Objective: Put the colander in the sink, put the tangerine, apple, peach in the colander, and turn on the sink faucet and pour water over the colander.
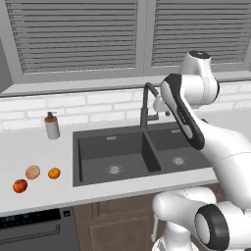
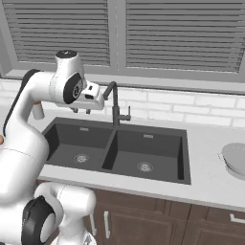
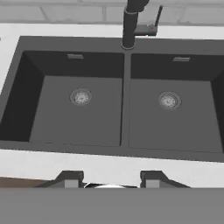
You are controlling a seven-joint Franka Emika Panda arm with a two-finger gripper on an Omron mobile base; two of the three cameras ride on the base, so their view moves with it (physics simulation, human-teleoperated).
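The dark double-basin sink (image 1: pixel 98 154) (image 2: pixel 162 150) (image 3: pixel 61 122) has nothing in either basin. The black sink faucet (image 1: pixel 146 105) (image 2: pixel 115 103) (image 3: pixel 129 26) rises behind the divider, and no water runs from it. My gripper (image 2: pixel 81 111) (image 3: pixel 110 179) hangs high over the sink, pointing down, open, with nothing between its fingertips (image 3: pixel 70 178). The white-grey colander (image 2: pixel 236 158) rests on the counter far right of the sink. Left of the sink on the counter lie the peach (image 1: pixel 33 172), the tangerine (image 1: pixel 54 173) and the apple (image 1: pixel 20 186).
A grey soap dispenser (image 1: pixel 52 126) stands at the back left of the counter by the white brick backsplash. Shuttered windows run above it. Wooden cabinet doors (image 2: pixel 143 220) sit under the sink, and a dark appliance front (image 1: pixel 29 223) sits under the fruits.
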